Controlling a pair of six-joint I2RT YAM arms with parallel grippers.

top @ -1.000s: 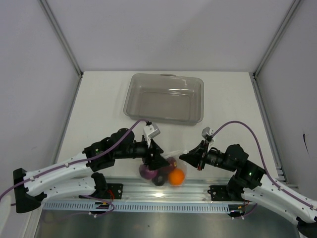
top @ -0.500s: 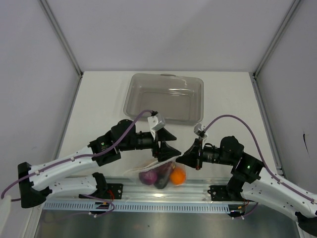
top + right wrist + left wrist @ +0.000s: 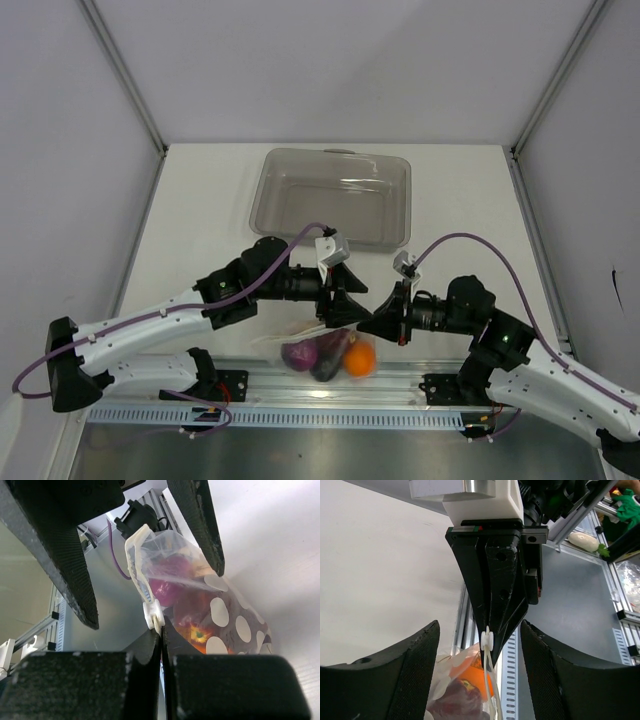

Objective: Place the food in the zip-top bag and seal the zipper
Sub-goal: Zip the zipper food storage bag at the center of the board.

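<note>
The zip-top bag (image 3: 318, 350) hangs at the near table edge and holds an orange (image 3: 360, 358), a purple ball (image 3: 298, 353) and a blackish fruit (image 3: 330, 356). My right gripper (image 3: 371, 322) is shut on the bag's mouth edge, right beside the white slider (image 3: 154, 615) on the zipper (image 3: 137, 565). My left gripper (image 3: 345, 300) is open, one finger on each side of the right gripper's tips and the slider (image 3: 487, 640). Its fingers (image 3: 65, 565) touch nothing. The left wrist view shows the bag (image 3: 462, 690) with the orange below. Other food is in view too.
A rigid grey tray (image 3: 333, 198) stands at the back middle of the table. An aluminium rail (image 3: 300, 385) runs along the near edge under the bag. White walls stand close on both sides.
My left gripper has closed a little and moved right until it straddles the right gripper's tips. The bag still hangs from the right gripper, lower and to the left.
</note>
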